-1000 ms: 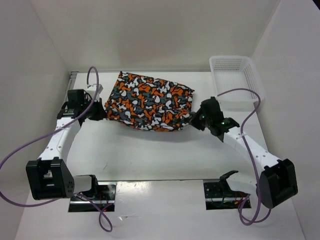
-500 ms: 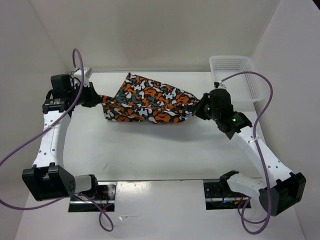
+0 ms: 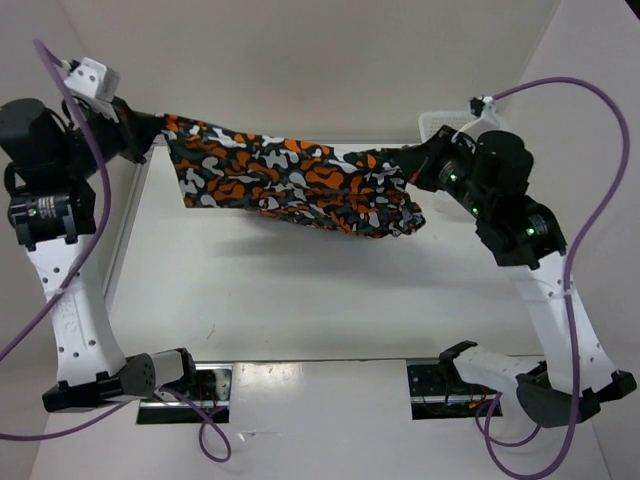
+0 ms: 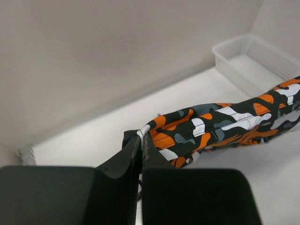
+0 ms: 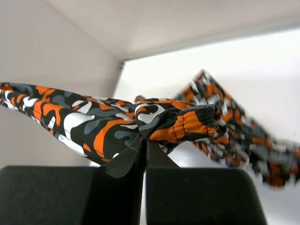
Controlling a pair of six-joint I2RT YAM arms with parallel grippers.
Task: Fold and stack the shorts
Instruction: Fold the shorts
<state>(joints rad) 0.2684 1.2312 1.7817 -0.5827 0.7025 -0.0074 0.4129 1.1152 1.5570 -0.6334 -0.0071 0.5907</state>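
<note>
The camouflage shorts point(image 3: 290, 175), orange, grey, black and white, hang stretched in the air between both grippers, high above the white table. My left gripper point(image 3: 150, 132) is shut on the left end; in the left wrist view the cloth point(image 4: 220, 124) runs from my shut fingertips point(image 4: 141, 136) to the right. My right gripper point(image 3: 415, 163) is shut on the right end, by the elastic waistband point(image 5: 187, 124). In the right wrist view my gripper point(image 5: 143, 139) pinches the fabric, which trails off to the left and hangs down at the right.
A white mesh basket point(image 4: 262, 58) stands at the back right of the table, mostly hidden behind my right arm in the top view. White walls close in at the left, back and right. The arm bases point(image 3: 320, 385) sit at the near edge.
Both grippers have risen straight up, lifting the shorts off the table and pulling them out into a long hanging band.
</note>
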